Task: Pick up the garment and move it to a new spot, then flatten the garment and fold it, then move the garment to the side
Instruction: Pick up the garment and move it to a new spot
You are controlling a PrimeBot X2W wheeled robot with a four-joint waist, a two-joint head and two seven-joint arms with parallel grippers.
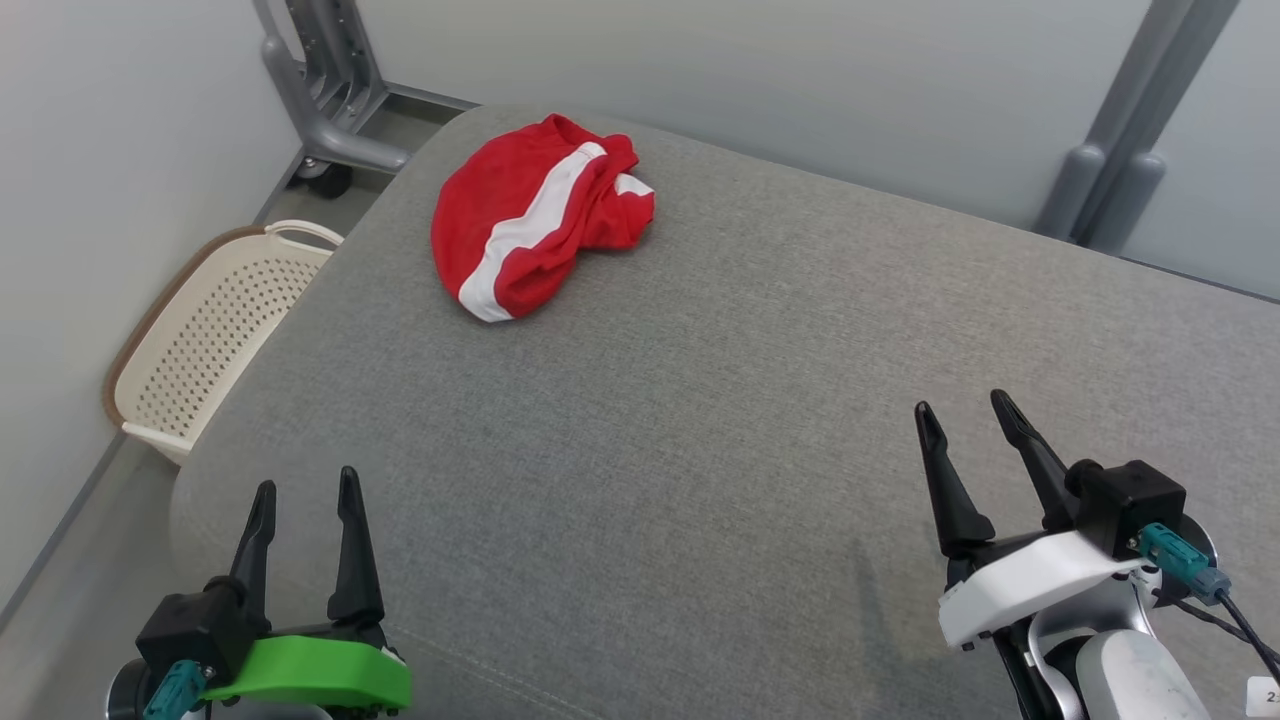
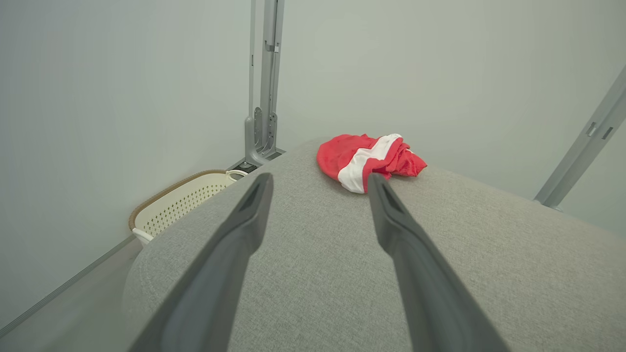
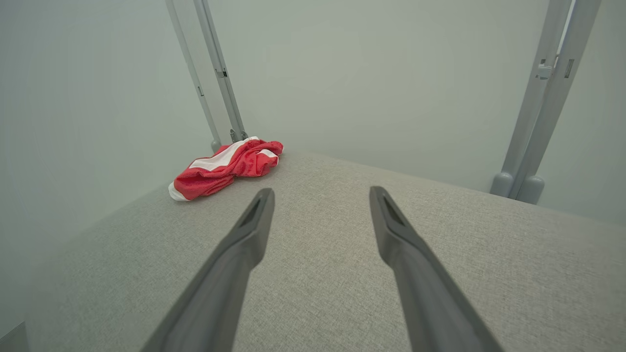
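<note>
Both the left gripper [image 1: 305,478] and the right gripper [image 1: 961,402] are being held wide open, empty. A raised fold of the crumpled red-and-white garment [image 1: 530,220] (well apart, nearer the left gripper) is probably best being targeted.

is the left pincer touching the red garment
Apart. The head view shows the open left pincer at the near edge, with a wide stretch of bare grey cushion between it and the red garment.
</note>
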